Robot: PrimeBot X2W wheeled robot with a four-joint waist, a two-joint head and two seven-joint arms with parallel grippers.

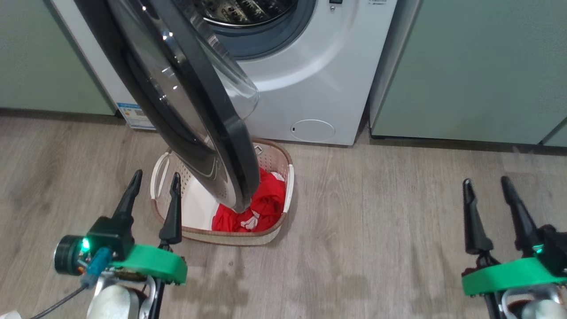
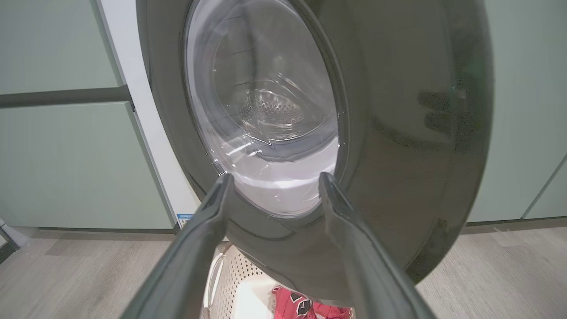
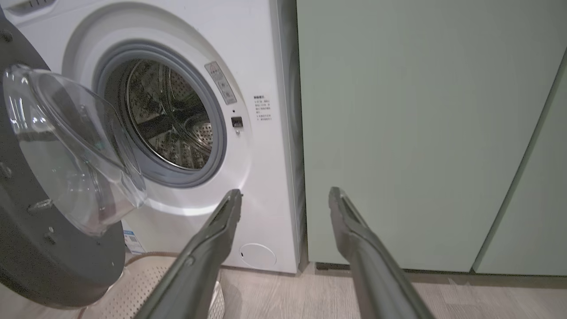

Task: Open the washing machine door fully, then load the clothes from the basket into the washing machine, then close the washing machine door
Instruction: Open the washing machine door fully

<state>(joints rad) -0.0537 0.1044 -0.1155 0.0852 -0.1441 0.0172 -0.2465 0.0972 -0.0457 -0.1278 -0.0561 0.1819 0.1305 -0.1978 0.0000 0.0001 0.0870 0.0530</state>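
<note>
washing machine door (image 1: 195, 110) ajar over basket (image 1: 277, 161), clothes (image 1: 266, 206) inside, pincers spread

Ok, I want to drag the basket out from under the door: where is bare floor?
Widest bare floor: between the basket and the right gripper, before the pale green cabinet. Smaller patch left of the left gripper. Crowded: the washing machine door hangs over basket and clothes.

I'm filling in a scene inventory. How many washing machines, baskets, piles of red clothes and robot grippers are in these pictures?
washing machine: 1
basket: 1
pile of red clothes: 1 (the garments in it cannot be counted)
grippers: 2, the left gripper and the right gripper
Total: 5
</note>
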